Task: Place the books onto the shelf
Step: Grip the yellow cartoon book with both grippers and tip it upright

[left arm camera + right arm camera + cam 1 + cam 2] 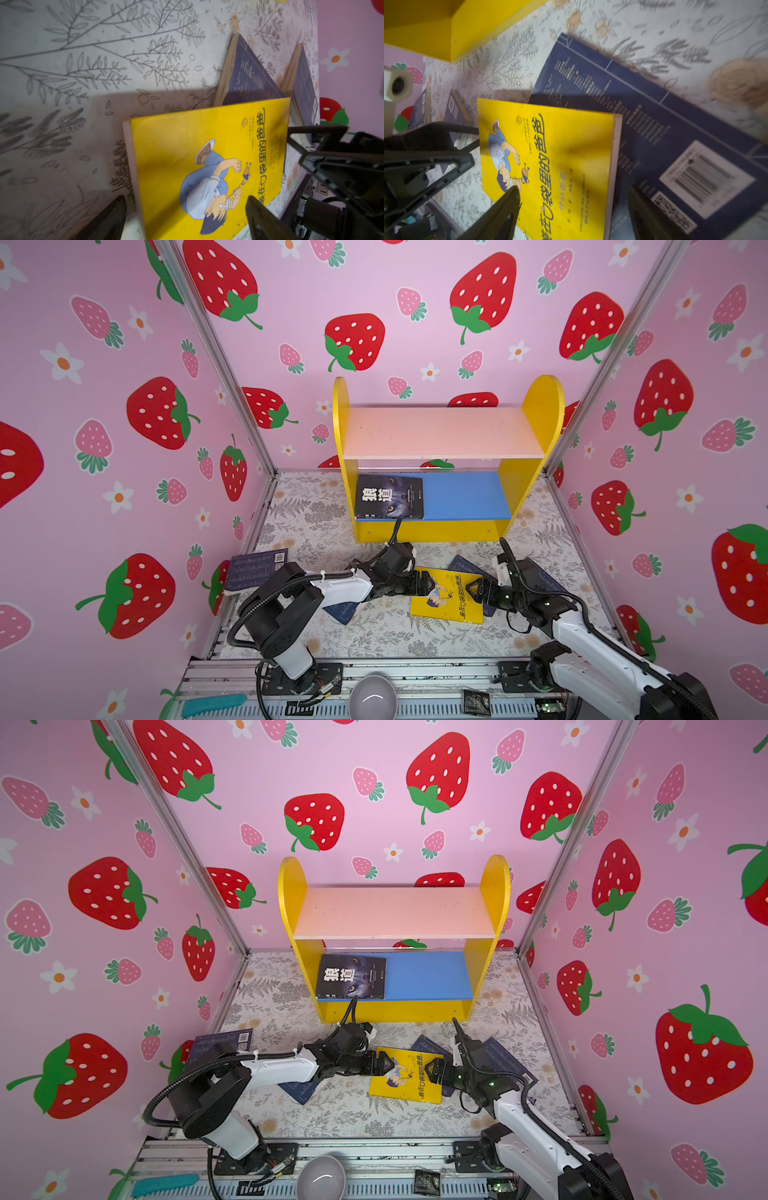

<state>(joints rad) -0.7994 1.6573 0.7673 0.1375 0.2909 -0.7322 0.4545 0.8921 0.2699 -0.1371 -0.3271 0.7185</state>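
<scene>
Books (465,565) are mostly unshelved: only a wolf-cover book (388,497) is laid on the shelf (544,406), on its blue lower board (465,495). A yellow cartoon book (446,597) on the tabletop (374,635) is flanked by the left gripper (424,584) and right gripper (473,589), both spread wide, nothing gripped.

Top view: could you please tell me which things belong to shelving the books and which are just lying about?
Job:
shelf
wolf book, already on it
yellow book
navy books

Lying about:
bowl
teal tool
black packet
</scene>
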